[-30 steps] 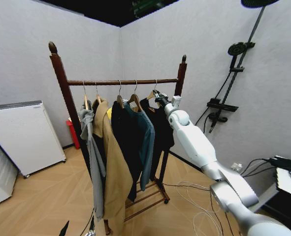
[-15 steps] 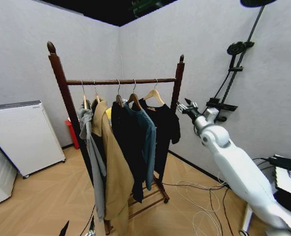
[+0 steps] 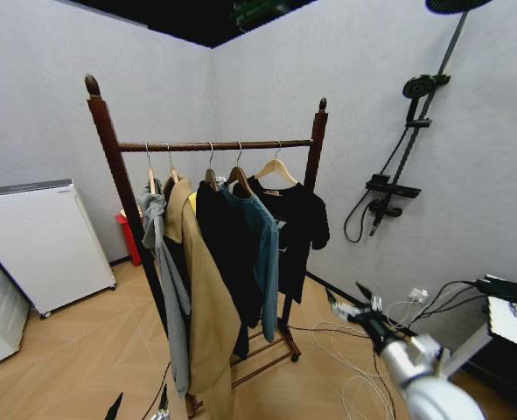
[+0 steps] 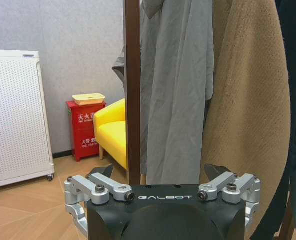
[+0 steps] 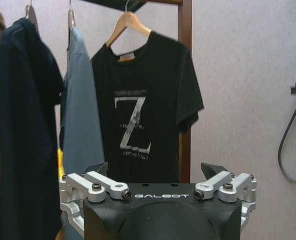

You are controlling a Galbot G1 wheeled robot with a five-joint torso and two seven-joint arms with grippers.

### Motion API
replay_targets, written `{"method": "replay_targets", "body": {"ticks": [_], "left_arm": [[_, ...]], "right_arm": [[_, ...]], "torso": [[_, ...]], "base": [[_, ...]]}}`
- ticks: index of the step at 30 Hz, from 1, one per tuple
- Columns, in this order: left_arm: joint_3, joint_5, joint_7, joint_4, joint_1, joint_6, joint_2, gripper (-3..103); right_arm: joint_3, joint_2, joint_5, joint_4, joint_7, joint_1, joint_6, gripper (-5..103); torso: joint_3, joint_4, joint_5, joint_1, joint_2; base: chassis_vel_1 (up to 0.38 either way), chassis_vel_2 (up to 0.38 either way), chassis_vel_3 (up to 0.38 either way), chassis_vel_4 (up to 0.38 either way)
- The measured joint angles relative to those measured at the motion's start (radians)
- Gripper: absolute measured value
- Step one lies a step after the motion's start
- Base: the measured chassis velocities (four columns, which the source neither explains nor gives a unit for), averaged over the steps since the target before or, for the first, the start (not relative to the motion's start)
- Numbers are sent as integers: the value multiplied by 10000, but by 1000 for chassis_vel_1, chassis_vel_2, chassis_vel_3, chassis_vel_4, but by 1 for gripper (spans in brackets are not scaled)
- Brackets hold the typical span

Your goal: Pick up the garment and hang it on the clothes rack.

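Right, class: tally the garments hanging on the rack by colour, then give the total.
Grey garment: 1
Tan coat: 1
Black: 2, the long jacket and the T-shirt
Teal-blue shirt: 1
Total: 5

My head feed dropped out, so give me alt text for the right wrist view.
A black T-shirt with a pale "Z" print hangs on a wooden hanger from the rack, beside a blue shirt and a dark garment. The open right gripper sits in the foreground, apart from the T-shirt.
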Motion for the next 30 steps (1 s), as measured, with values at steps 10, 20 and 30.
{"method": "replay_targets", "body": {"ticks": [10, 20, 30], "left_arm": [[0, 0, 0, 0, 0, 0, 0, 100], [0, 0, 1, 0, 0, 0, 0, 100], [-1, 0, 0, -1, -1, 0, 0, 100]], "right_arm": [[-400, 1142, -735, 608, 315, -809, 460, 100], [-431, 1128, -737, 581, 328, -688, 418, 100], [-441, 1109, -719, 549, 331, -634, 391, 100]], "torso": [[2, 2, 0, 3, -3], [2, 2, 2, 4, -3], [3, 2, 2, 6, -4]], "base": [[0, 0, 0, 0], [0, 0, 0, 0], [-1, -13, 1, 11]]}}
